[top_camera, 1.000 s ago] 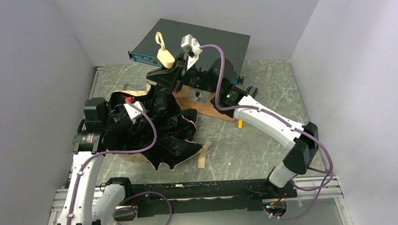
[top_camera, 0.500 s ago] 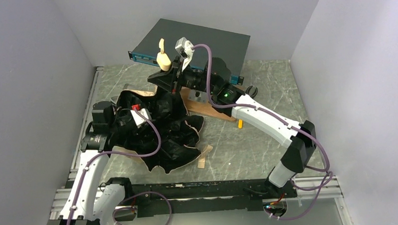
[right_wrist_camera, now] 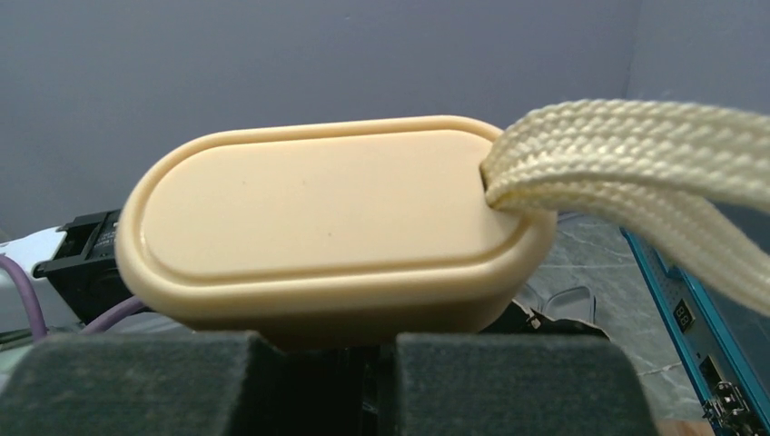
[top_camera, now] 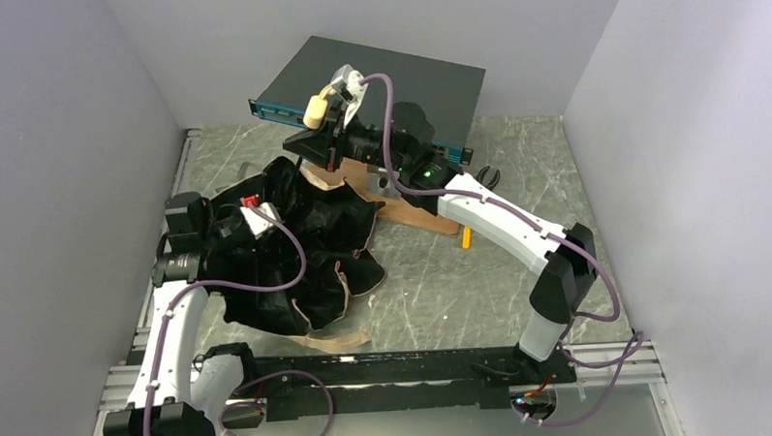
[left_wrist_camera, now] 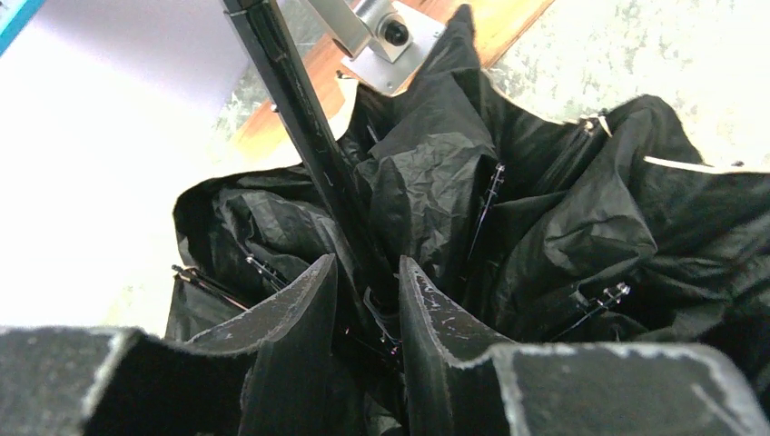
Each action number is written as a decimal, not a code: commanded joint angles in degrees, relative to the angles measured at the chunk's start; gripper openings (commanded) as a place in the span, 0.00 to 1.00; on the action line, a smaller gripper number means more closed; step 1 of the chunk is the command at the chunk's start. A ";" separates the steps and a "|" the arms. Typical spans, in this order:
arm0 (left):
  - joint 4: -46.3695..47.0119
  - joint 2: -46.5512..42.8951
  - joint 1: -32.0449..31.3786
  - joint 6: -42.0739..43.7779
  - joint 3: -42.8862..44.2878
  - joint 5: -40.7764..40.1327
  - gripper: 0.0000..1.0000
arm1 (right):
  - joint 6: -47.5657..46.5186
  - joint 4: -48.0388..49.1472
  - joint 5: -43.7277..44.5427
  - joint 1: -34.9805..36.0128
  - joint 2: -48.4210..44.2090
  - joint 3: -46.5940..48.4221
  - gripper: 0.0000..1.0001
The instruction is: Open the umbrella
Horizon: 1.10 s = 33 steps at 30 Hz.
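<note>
Black umbrella (top_camera: 306, 250) hem lies near front rail (top_camera: 416, 364); tabletop (top_camera: 462, 293) open rightward.

Left arm (top_camera: 173, 327) rises from its base, elbow bent, wrist low and turned right. Left gripper (left_wrist_camera: 368, 272) fingers narrow, pinching the shaft of the umbrella (left_wrist_camera: 309, 136). Right arm (top_camera: 503, 224) stretched far forward-left, wrist raised. Right gripper (right_wrist_camera: 381, 354) clamped tight on the same umbrella, just under the handle.

text: none legible | labels: none | switch box (top_camera: 387, 77) front markings: too small to read
</note>
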 commanded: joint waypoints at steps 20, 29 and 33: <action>-15.95 1.01 1.07 6.45 -4.52 -11.42 0.99 | 3.73 14.42 -3.47 -0.27 -5.03 10.54 0.00; -13.28 -1.56 11.63 13.98 -9.33 -8.83 1.00 | -2.08 9.62 -4.76 -2.66 -7.75 8.82 0.00; -15.32 -3.96 11.75 14.12 -4.89 0.20 1.00 | -4.26 6.45 -5.79 -3.01 -6.95 9.56 0.00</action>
